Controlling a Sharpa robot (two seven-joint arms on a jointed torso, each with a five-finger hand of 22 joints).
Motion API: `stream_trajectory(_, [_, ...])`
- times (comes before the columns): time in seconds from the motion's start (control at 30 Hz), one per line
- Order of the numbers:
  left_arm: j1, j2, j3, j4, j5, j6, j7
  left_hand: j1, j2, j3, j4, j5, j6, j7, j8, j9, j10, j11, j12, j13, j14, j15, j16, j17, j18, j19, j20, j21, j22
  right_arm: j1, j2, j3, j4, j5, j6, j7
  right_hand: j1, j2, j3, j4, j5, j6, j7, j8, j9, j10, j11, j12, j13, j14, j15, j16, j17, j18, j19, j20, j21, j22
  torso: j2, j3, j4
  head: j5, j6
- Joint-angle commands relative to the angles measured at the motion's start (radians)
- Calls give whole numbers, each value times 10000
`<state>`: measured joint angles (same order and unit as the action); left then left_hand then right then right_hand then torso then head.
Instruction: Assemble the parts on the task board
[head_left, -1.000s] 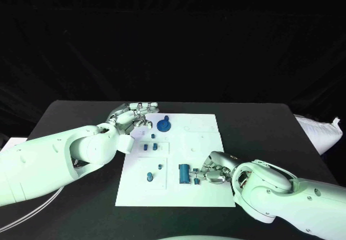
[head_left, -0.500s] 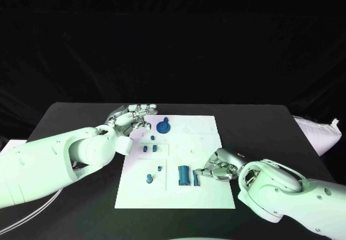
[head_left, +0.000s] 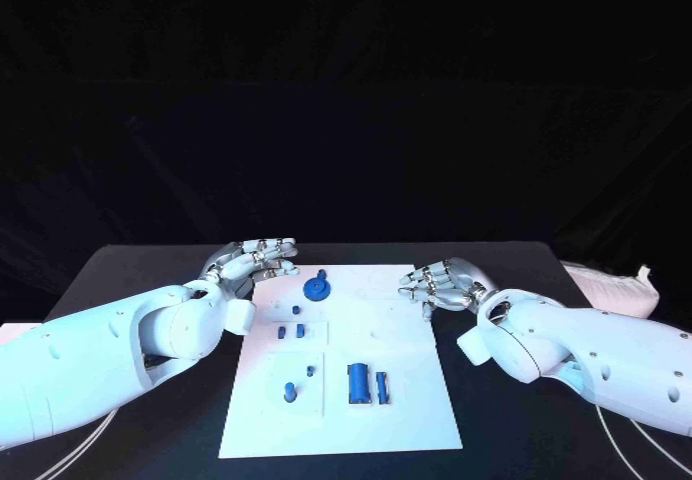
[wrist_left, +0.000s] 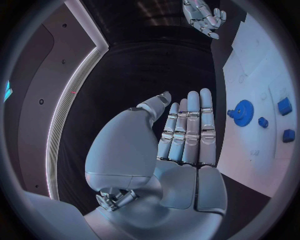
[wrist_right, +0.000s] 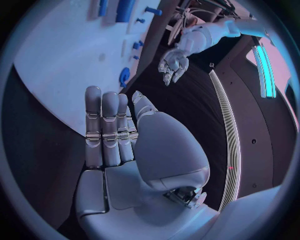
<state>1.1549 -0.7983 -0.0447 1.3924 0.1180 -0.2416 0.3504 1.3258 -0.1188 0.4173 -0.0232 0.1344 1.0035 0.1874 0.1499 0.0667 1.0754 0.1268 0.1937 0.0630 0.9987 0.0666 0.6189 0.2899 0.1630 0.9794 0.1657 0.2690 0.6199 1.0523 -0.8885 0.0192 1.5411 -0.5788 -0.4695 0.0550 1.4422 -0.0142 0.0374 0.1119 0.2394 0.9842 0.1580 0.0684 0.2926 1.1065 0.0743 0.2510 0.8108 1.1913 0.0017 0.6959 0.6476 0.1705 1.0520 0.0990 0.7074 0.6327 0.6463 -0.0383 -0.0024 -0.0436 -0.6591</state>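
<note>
— White task board (head_left: 404, 400) lies mid-table, blue parts on it: a gear (head_left: 316, 290) at the far end, 2 bars (head_left: 366, 383) nearer the robot. Where are the hands?

— Left hand (head_left: 254, 261) hovers beside the board's far left corner, right hand (head_left: 443, 283) over its far right edge. Both hold nothing, fingers stretched out straight, side by side.
</note>
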Motion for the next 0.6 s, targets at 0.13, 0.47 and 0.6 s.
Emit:
stream_trajectory(0.13, [-14, 411, 23, -900, 261, -316, 487, -6, 62, 88, 70, -15, 18, 39, -165, -10, 66, 206, -481, -12, -341, 491, -2345, -1121, 88, -1332, 556, -1434, -1243, 120, 796, 122, -1597, 2934, 1102, 2702, 485, -172, 679, 127, -404, 73, 107, -66, -598, 304, 305, -1846, -3531, -1064, 597, -3308, -2134, 70, -817, 552, -2528, -1755, -413, -10, -116, -17, 525])
stream_trajectory(0.47, [-17, 844, 34, -1642, 291, -648, 749, 25, 70, 33, 58, -8, 6, 72, -495, -8, 31, 310, -1084, -13, -264, 741, -3885, -1863, 226, -1738, 944, -2028, -2256, 158, 1842, 282, -3332, 3517, 1833, 3369, 401, -308, 1311, -74, -507, 36, 220, -56, -1541, 96, 594, -1904, -6830, -549, 942, -5786, -4561, 154, -256, 969, -4719, -3586, -578, 24, -46, 0, 885])
stream_trajectory(0.6, [-31, 804, 30, -1592, 172, -514, 427, -4430, 445, -1376, 232, -442, -3365, -587, -1499, -667, -3587, -211, -1937, -630, -3512, 277, -4707, -2899, -371, -4439, 67, -2690, -3619, 155, 1824, 274, -3244, 3056, 1113, 2740, -4461, 142, 799, -1119, -1110, -3162, -360, -684, -2051, -3495, 152, -2510, -7393, -4090, -17, -6214, -5295, -514, -3425, 286, -5559, -4575, -561, 41, -72, 49, 795])
